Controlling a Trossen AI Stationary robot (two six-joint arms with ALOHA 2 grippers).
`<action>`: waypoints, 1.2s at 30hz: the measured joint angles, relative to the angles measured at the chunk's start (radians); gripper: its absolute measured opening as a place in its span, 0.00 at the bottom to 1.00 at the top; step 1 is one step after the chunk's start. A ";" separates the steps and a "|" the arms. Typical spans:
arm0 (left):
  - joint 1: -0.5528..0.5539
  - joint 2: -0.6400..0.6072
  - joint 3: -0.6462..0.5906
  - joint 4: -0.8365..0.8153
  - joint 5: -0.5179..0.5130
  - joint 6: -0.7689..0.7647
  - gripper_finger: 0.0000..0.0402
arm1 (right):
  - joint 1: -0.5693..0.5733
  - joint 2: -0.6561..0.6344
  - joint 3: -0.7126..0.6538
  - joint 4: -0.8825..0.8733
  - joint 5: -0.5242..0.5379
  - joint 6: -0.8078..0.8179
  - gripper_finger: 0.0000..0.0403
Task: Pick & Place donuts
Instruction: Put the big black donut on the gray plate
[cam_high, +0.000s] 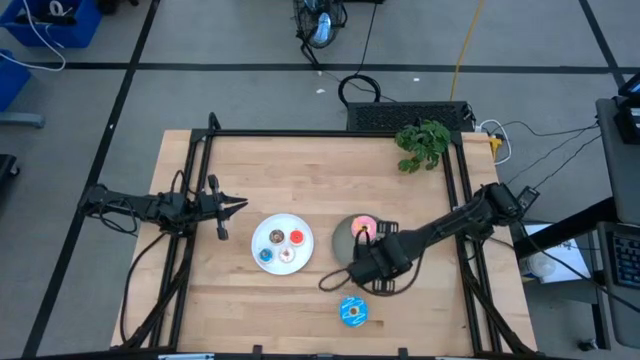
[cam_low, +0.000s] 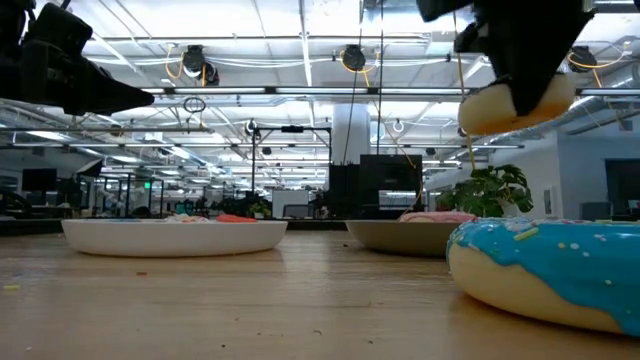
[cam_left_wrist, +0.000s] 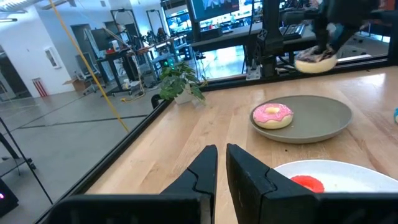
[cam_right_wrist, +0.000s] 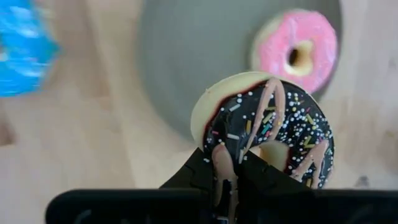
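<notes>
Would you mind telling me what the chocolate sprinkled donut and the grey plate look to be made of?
Chocolate sprinkled donut: likely moulded plastic or rubber, with glossy dark icing and painted-looking sprinkles on a cream base. Grey plate: probably matte ceramic or plastic, an even dull surface with no glare.

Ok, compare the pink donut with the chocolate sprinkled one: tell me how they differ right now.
The pink donut lies flat on the grey plate; the chocolate sprinkled donut hangs above it, held in the right hand.
The pink one has icing with pale flecks; the chocolate one carries coloured sprinkles and pale brown drizzle.
The pink one lies level; the chocolate one is tilted.
Both are ring donuts with pale bases, similar in size.
</notes>
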 joint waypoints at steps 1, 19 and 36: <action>0.000 0.000 0.001 -0.003 0.000 0.000 0.10 | -0.009 0.000 -0.013 0.000 0.001 0.000 0.05; 0.000 0.000 0.001 -0.007 0.000 0.001 0.10 | -0.099 0.000 -0.357 0.327 -0.135 -0.087 0.06; 0.000 0.000 0.001 -0.008 0.000 0.001 0.10 | -0.111 0.000 -0.363 0.394 -0.138 -0.098 0.35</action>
